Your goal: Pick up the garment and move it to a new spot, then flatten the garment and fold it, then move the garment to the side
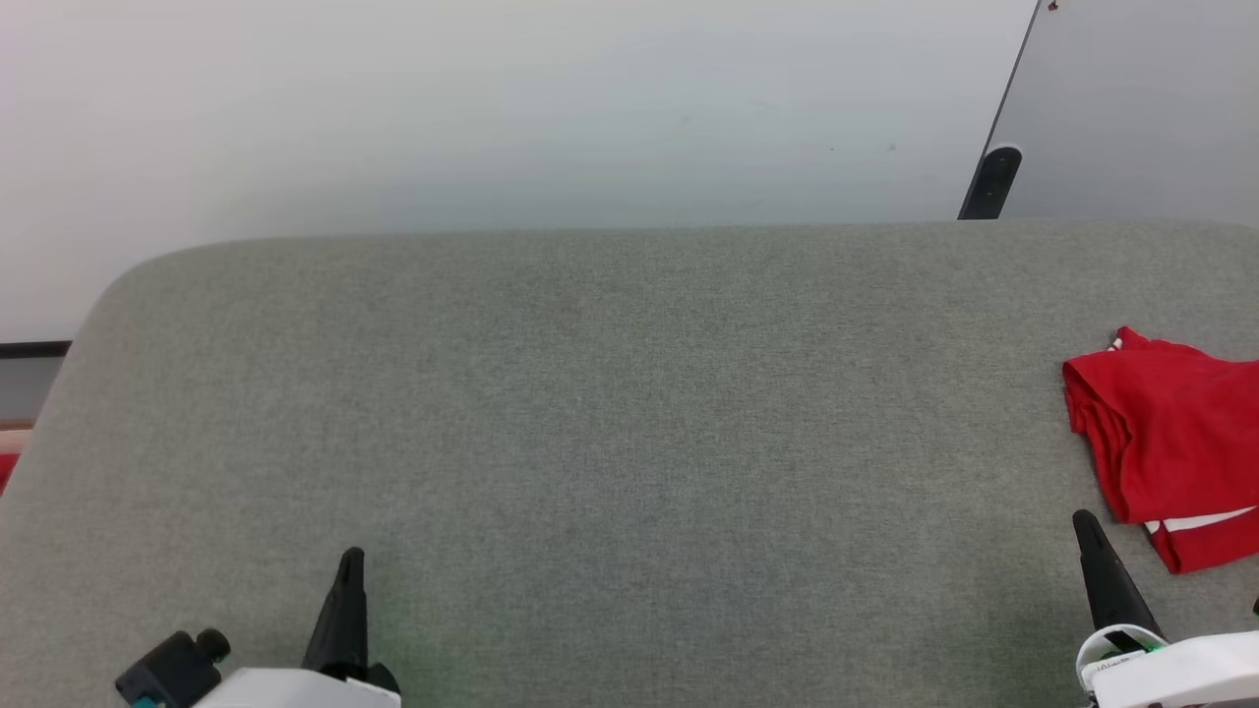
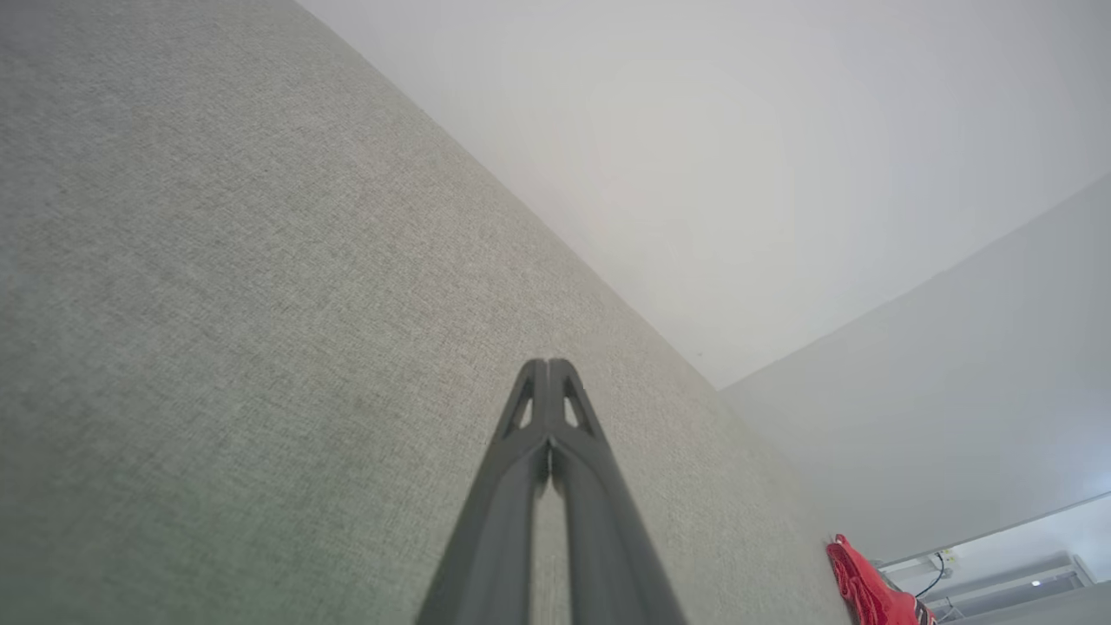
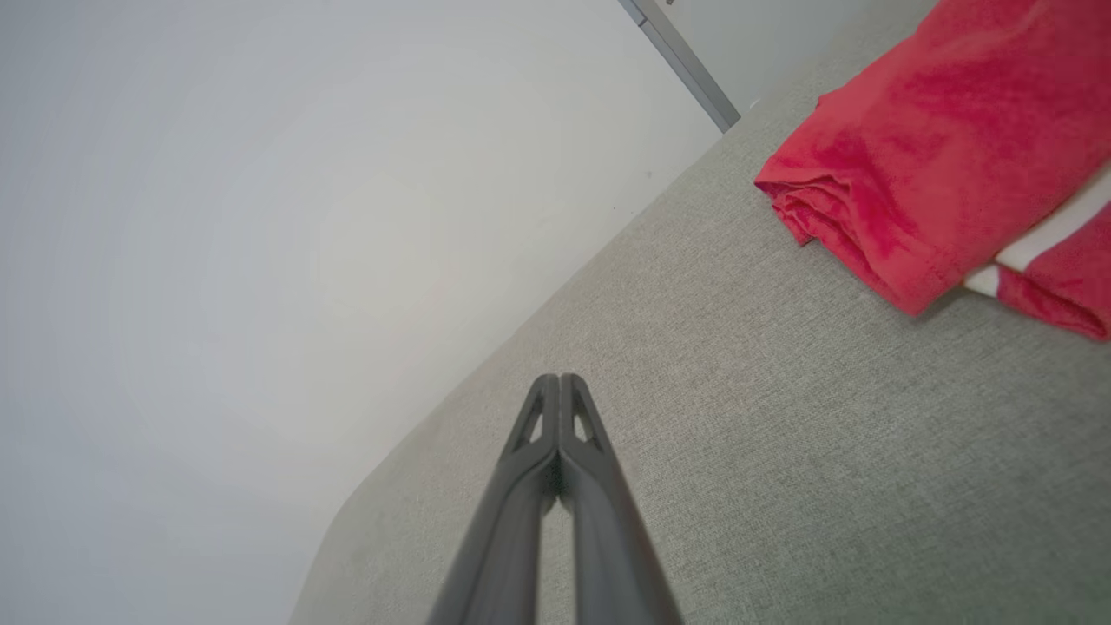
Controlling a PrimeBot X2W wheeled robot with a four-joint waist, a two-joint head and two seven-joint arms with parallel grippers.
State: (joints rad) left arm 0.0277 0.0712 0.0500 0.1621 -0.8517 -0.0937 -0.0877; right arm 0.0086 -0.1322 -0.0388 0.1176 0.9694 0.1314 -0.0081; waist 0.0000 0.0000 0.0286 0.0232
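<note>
The garment (image 1: 1175, 442) lies folded into a compact red bundle with a white stripe at the right edge of the grey surface (image 1: 629, 423). In the right wrist view the garment (image 3: 937, 148) fills the upper right, and in the left wrist view a sliver of the garment (image 2: 868, 590) shows at the lower right. My right gripper (image 1: 1085, 521) sits just left of the bundle's near end, shut and holding nothing; its tips (image 3: 560, 382) meet. My left gripper (image 1: 351, 560) rests at the lower left, far from the cloth, shut and empty, tips (image 2: 548, 366) pressed together.
A pale wall stands beyond the padded grey surface's rounded far edge. A dark slanted post (image 1: 990, 182) and grey panel (image 1: 1141, 108) stand at the far right. A small red scrap (image 1: 5, 470) shows past the left edge.
</note>
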